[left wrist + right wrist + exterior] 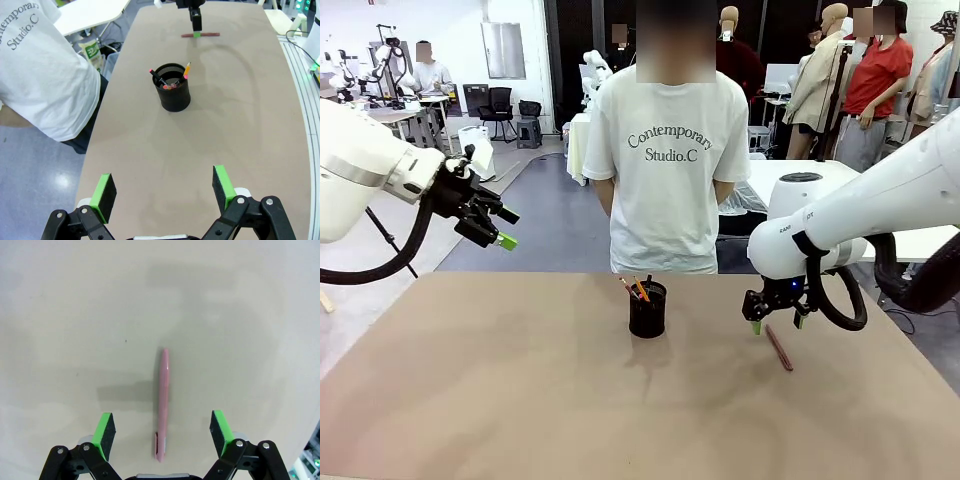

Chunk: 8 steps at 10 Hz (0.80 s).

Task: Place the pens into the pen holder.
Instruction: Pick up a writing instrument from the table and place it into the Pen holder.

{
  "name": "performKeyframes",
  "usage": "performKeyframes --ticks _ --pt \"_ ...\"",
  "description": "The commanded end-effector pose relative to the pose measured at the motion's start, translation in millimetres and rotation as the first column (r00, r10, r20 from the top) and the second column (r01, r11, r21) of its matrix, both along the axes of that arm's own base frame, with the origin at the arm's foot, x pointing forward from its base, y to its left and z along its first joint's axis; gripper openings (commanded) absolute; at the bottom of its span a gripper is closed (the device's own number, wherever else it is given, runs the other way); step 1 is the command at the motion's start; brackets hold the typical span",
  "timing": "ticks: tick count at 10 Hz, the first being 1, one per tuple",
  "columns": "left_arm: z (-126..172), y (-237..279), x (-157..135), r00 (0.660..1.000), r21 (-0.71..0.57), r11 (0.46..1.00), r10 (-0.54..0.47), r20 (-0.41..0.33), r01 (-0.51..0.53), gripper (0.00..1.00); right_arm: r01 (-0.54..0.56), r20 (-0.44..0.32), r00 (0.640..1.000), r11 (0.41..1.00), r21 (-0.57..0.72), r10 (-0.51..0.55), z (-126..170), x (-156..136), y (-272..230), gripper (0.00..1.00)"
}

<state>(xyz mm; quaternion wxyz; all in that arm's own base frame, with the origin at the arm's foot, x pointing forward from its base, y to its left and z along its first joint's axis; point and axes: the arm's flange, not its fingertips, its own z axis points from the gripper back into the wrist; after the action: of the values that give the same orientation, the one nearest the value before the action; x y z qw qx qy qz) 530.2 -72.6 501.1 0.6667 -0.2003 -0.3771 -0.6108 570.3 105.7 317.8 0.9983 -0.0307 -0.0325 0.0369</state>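
Both jaws wide and empty: right gripper (778, 325) hangs low over the reddish-pink pen (162, 405) lying flat on the tan counter (520, 400), left gripper (500, 228) raised off the left edge. Black mesh cylindrical pen holder (647, 310) mid-counter holds the yellow-orange pencil (187, 69) and black red-tipped pen (156, 75).

From the robot's side we face across the bench (520, 400) toward the person, while our left wrist camera looks down its length from high up and our right wrist camera stares straight down, close to its surface, all sharing that bench.
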Motion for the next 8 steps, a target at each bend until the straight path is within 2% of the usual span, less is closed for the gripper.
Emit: performKeyframes --ticks 1,8 --pt "2.3 1.6 -1.6 1.000 -0.001 1.000 0.010 -0.003 -0.010 1.00 0.044 0.011 0.999 0.999 -0.027 -0.044 0.8 13.9 1.4 1.00" --pt "2.3 1.6 -1.6 1.000 -0.001 1.000 0.010 -0.003 -0.010 1.00 0.091 -0.025 0.996 0.996 0.005 -0.090 -18.5 25.8 -3.7 1.00"
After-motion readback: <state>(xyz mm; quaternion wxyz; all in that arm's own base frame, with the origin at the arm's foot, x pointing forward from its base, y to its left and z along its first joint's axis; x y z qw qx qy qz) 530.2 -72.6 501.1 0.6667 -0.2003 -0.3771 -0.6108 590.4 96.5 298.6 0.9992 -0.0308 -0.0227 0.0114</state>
